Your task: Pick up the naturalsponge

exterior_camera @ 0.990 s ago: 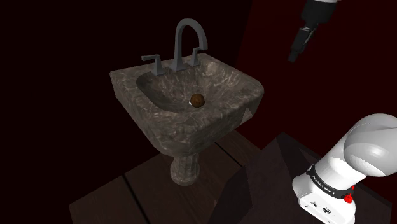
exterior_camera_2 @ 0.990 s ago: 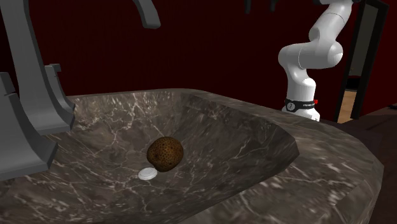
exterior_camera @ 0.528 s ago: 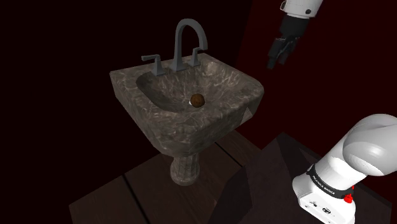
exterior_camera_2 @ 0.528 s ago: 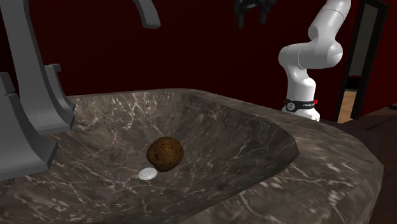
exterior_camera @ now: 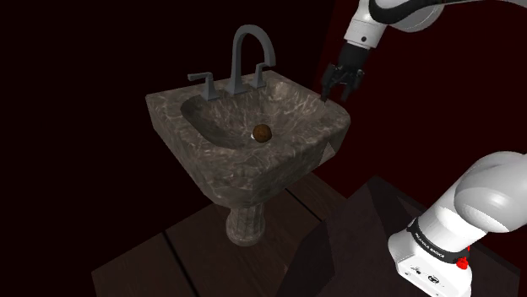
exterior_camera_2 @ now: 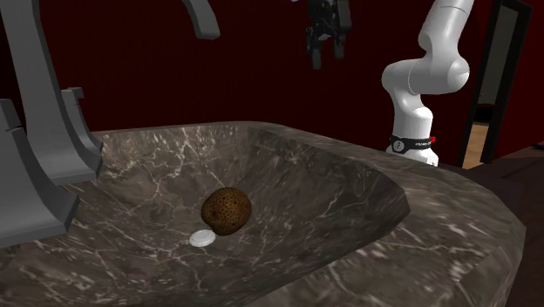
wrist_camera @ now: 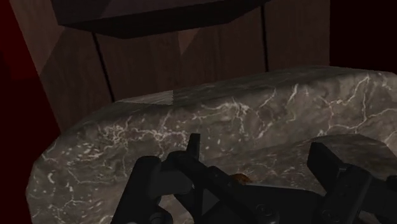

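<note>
Overhead, the gripper [exterior_camera_2: 325,57] hovers, jaws apart; the second exterior view adds a white plug [exterior_camera_2: 202,237] just beside the brown sponge [exterior_camera_2: 227,210].

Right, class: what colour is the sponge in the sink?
The sponge is speckled brown; second exterior view shows it best.

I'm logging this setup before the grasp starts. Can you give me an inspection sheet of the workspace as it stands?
Surface: dark marbled pedestal sink.
Job's things: round brown sponge lying at the bottom of the basin, nothing touching it from above.
Clutter: small white disc right beside the sponge; grey faucet at the back rim.
Grippers: gripper in the air over the sink's rim, apart from the sponge, jaws open, holding nothing.
Cables: nothing seen.
Surroundings: dark plank floor under the sink, dark red wall behind it.
</note>
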Robot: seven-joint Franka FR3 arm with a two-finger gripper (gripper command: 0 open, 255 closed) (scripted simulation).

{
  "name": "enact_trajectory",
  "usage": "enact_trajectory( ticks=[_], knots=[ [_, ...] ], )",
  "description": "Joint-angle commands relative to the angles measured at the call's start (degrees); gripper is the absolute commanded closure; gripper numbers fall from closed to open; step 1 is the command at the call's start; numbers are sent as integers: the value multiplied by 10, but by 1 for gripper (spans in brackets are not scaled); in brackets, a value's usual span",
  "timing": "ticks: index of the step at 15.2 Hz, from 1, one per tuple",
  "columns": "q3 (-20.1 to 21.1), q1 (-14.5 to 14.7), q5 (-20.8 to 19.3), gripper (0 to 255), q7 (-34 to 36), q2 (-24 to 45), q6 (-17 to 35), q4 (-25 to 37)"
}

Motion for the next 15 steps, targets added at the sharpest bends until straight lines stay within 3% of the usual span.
enact_trajectory(
  ticks=[1,8,15],
  knots=[
    [-3,0,30,0,16,42,40,3],
    [-15,5,147,0,41,178,145,34],
    [-17,4,292,0,35,323,221,100]
  ],
)
